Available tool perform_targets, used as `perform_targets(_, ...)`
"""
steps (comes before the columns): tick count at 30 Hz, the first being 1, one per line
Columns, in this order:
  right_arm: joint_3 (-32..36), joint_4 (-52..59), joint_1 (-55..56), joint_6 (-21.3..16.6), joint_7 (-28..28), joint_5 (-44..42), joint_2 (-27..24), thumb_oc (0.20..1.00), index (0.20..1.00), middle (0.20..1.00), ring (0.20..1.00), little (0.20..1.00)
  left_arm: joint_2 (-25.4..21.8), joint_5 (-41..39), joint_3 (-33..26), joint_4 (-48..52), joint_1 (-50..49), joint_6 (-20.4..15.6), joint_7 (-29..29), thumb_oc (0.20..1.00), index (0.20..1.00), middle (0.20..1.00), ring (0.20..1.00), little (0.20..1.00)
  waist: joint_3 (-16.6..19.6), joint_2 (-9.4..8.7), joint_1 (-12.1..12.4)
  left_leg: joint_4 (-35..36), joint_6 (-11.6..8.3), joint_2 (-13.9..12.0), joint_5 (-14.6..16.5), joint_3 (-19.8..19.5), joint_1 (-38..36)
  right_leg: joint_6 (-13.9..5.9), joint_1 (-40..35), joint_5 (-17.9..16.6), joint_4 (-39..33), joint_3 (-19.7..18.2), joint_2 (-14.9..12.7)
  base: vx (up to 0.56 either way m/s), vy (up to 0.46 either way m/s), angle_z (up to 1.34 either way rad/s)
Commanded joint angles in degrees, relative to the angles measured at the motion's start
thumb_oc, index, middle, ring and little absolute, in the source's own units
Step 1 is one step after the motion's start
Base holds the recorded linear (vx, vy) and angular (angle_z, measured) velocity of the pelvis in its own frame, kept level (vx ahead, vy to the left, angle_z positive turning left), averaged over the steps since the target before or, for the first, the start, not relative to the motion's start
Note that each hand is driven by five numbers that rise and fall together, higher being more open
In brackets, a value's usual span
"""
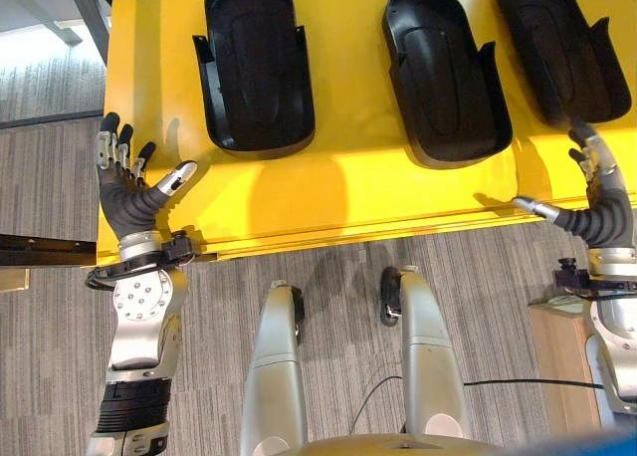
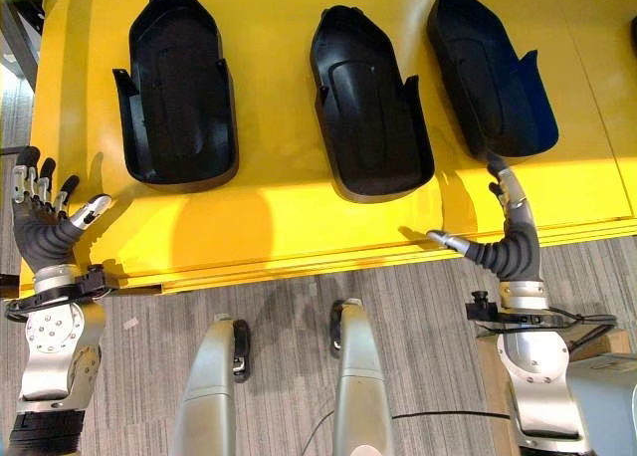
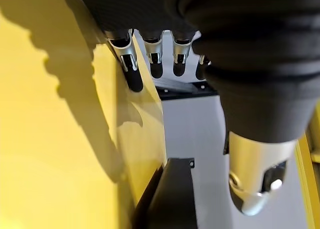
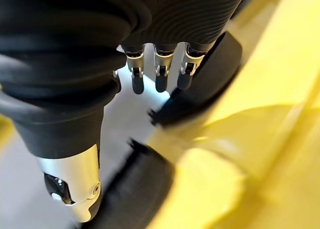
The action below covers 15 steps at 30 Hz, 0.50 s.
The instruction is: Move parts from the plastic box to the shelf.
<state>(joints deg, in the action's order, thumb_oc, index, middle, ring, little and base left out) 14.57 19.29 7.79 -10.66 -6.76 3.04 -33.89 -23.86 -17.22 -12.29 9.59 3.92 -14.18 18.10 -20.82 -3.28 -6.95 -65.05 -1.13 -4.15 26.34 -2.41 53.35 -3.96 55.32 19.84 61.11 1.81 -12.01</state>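
In the left eye view, a yellow shelf (image 1: 348, 192) carries three black moulded parts side by side. The left hand (image 1: 127, 182) is raised at the shelf's left front corner, fingers straight and spread, thumb out toward the shelf, holding nothing. The left part (image 1: 257, 63) lies just past its thumb, further onto the shelf and apart from the hand. The middle part (image 1: 443, 73) sits between the two hands, well away from either. The right hand (image 1: 600, 202) stands at the shelf's front edge, fingers upright and relaxed, thumb stretched sideways along the edge, empty. The right part (image 1: 562, 48) lies just beyond its fingertips; whether they touch it cannot be told here.

The right eye view gives the same layout: the left hand (image 2: 45, 217) is open at the corner, and the right hand (image 2: 503, 232) is open with its fingertips just below the near end of the right part (image 2: 490, 73).

In the left wrist view, the left hand's fingers (image 3: 131, 64) extend straight beside the yellow shelf wall (image 3: 55, 139), with the thumb (image 3: 255, 179) apart from them and nothing between.

In the right wrist view, the right hand's fingers (image 4: 160, 71) point out straight, the thumb (image 4: 75, 184) well apart, grasping nothing. A black part (image 4: 205, 79) lies just past the fingertips on the yellow surface (image 4: 270, 139), and another dark part (image 4: 135, 189) lies nearer the thumb.
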Motion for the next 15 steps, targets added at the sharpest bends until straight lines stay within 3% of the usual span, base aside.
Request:
perform_targets(1,5.13,3.86,-0.44,-0.89,-0.86,8.68,-2.83,1.000,1.000,1.000,1.000,1.000,0.07,1.55,0.81,0.68,-2.59,0.82,-2.06,1.000,1.000,1.000,1.000,1.000,0.34,-0.63,-0.82,1.44,-0.88,-3.00,-0.49,-2.19,0.66,-0.78,-3.45,0.72,-2.54,-0.95,0.58,0.00,0.000,0.00)
perform_targets(7,8.72,2.89,3.07,-0.08,-0.36,20.05,-9.56,1.000,1.000,1.000,1.000,1.000,-0.75,2.86,0.84,1.05,-3.29,1.23,-3.35,1.000,1.000,1.000,1.000,1.000,1.10,-0.81,-0.96,1.75,-1.02,-3.23,-0.52,-2.16,0.85,-1.01,-3.28,0.49,-3.07,-0.83,0.77,0.00,0.006,-0.03)
perform_targets(15,7.95,4.20,2.54,-1.59,5.75,22.47,-16.65,1.000,1.000,1.000,1.000,1.000,-1.69,4.80,1.64,1.75,-1.99,2.07,-5.63,1.000,1.000,1.000,1.000,1.000,1.55,-1.06,-0.74,2.78,-1.18,-3.34,-0.80,-2.24,0.53,-1.17,-3.62,0.08,-4.22,-0.64,0.99,0.00,0.000,-0.01)
